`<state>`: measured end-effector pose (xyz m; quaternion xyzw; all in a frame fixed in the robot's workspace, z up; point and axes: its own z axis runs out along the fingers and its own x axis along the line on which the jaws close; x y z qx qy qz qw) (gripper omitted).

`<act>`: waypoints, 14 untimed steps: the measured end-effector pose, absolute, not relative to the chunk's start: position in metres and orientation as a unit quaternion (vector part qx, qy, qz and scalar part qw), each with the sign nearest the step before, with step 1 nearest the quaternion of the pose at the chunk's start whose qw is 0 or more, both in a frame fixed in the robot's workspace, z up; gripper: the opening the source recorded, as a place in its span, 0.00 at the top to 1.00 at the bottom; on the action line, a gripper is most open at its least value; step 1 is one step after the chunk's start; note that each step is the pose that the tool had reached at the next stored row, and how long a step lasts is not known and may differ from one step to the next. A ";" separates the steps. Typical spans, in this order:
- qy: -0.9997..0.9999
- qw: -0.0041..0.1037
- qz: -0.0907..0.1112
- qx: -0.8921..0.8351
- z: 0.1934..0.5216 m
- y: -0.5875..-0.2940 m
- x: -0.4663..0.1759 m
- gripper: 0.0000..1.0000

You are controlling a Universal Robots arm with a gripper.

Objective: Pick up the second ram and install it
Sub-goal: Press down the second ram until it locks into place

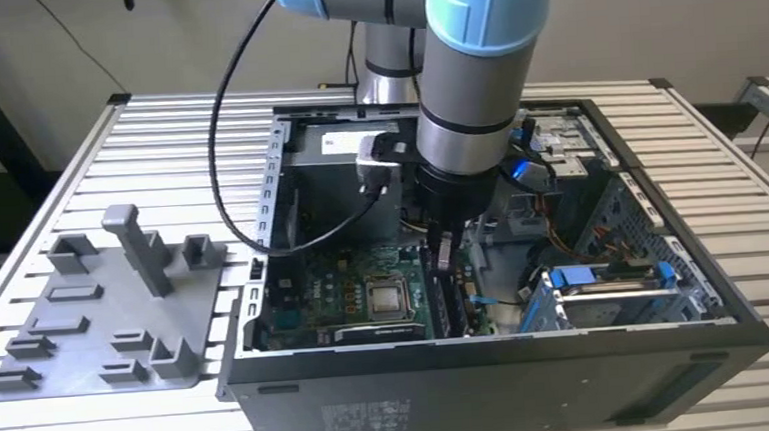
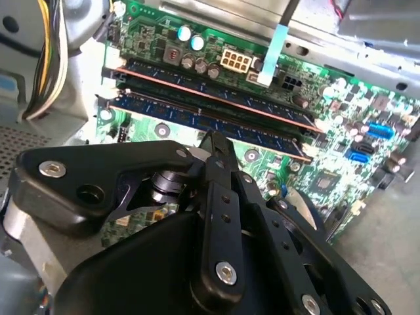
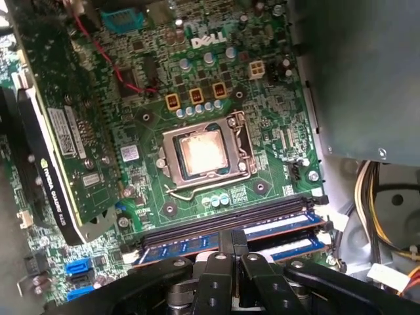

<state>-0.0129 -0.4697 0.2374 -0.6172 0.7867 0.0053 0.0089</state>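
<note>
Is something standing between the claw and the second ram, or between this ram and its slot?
Nothing visible does. In the second wrist view the claw is right at the second ram, which lies low along the motherboard beside another stick. Nothing lies between claw and ram.

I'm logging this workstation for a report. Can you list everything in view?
computer case: one, black, open, on the table
table: one, white, slatted
fixture plate: one, grey, at the exterior view's left of the case
motherboard: one, green, inside the case
processor socket: one, silver, mid-board
graphics card: one, dark, standing beside the socket
first ram: one, blue, in its slot
second ram: one, blue, neighbouring slot, at the claw
arm: one, grey and blue, reaching into the case
claw: one, black, at the second ram
</note>
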 end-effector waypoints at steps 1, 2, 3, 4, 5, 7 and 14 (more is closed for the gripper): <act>0.782 0.009 0.005 -0.624 0.237 -0.470 -0.013 0.89; 0.777 0.009 0.005 -0.629 0.236 -0.470 -0.013 0.89; 0.772 0.010 0.005 -0.635 0.236 -0.470 -0.013 0.89; 0.768 0.010 0.005 -0.641 0.235 -0.470 -0.013 0.89; 0.763 0.011 0.005 -0.646 0.235 -0.470 -0.013 0.89; 0.762 0.011 0.005 -0.648 0.235 -0.470 -0.013 0.89; 0.762 0.012 0.005 -0.648 0.231 -0.470 -0.013 0.89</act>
